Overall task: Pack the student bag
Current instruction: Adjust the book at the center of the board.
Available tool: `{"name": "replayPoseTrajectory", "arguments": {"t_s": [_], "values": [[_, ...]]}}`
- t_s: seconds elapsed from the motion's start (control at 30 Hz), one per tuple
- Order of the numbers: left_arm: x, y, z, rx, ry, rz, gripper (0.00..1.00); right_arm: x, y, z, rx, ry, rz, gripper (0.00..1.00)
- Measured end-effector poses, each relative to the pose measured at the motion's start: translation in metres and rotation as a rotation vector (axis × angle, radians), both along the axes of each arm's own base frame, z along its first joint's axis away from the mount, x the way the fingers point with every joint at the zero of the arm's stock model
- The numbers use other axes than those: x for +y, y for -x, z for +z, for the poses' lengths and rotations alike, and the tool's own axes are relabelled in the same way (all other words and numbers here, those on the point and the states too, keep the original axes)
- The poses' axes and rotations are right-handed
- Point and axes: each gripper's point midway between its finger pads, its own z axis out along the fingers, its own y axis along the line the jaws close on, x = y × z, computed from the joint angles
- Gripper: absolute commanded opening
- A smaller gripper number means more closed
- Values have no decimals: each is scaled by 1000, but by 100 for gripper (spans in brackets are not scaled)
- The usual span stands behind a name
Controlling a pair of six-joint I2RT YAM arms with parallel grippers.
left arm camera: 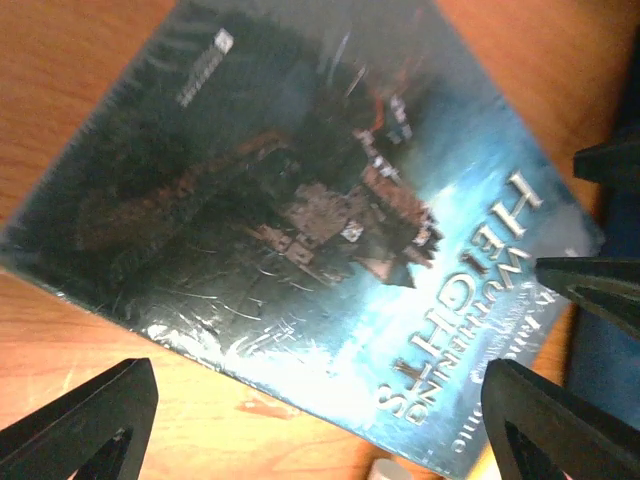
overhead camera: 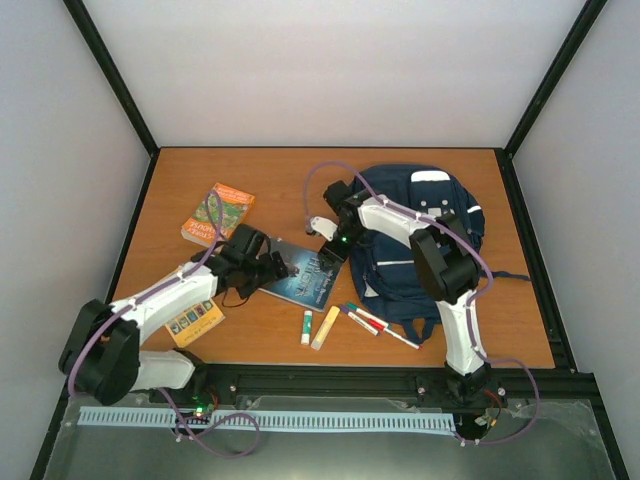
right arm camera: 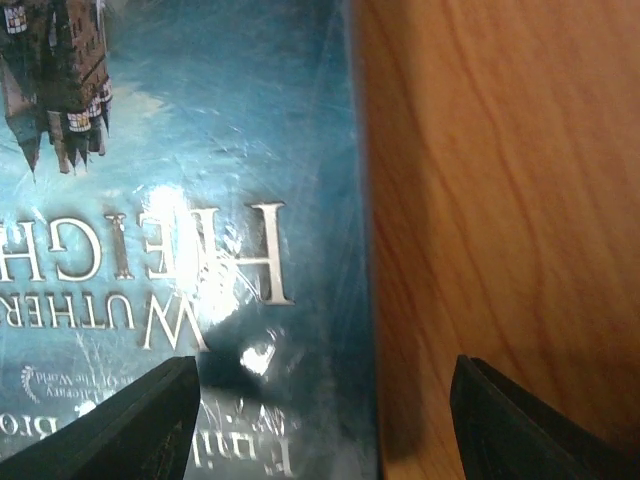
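The student bag [overhead camera: 395, 272], navy with a white patch, lies at the right of the table under my right arm. A dark blue book titled Wuthering Heights [overhead camera: 308, 282] lies flat just left of it. My left gripper [overhead camera: 274, 266] hovers open over the book's left end. In the left wrist view the book [left arm camera: 300, 200] fills the frame, and the left gripper [left arm camera: 320, 430] holds nothing. My right gripper [overhead camera: 329, 249] is open over the book's far right edge. In the right wrist view the right gripper [right arm camera: 325, 425] straddles the book [right arm camera: 180, 200] edge, apart from it.
An orange book [overhead camera: 218, 213] lies at the back left and a small yellow booklet [overhead camera: 195, 322] by my left arm. A glue stick [overhead camera: 306, 327], a yellow marker [overhead camera: 325, 327] and pens [overhead camera: 378, 324] lie in front of the blue book. Bare wooden table [right arm camera: 500, 200] borders the book.
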Motion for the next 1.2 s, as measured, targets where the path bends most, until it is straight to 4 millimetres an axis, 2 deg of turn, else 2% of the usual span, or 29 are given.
{"name": "replayPoseTrajectory", "arguments": {"t_s": [0.1,0.23,0.3,0.37,0.43,0.53,0.67,0.8,0.93,1.1,1.2], "values": [[7,-3,23,-59,-41,-25,100,-7,-6,12,-49,27,-18,72],[15,-17,56,-149,-121,-71,100,-15,-5,51,-113,10,-47,70],[16,-30,59,-153,-159,-92,100,-18,1,66,-125,-12,-58,68],[19,-46,51,-127,-193,-107,100,-23,15,73,-100,-29,-68,66],[25,-55,36,-90,-218,-107,100,-27,29,67,-56,-29,-76,65],[36,-59,20,-38,-232,-97,100,-37,51,47,31,3,-86,63],[43,-62,5,9,-227,-91,100,-43,66,34,103,23,-96,62],[41,-60,-9,58,-223,-105,100,-36,70,28,141,14,-93,64],[42,-59,-12,68,-226,-110,100,-26,71,15,189,23,-83,66],[41,-58,-15,77,-223,-115,100,-13,62,-1,231,40,-96,68],[40,-48,-24,105,-210,-125,100,-6,48,-2,206,42,-104,68]]}}
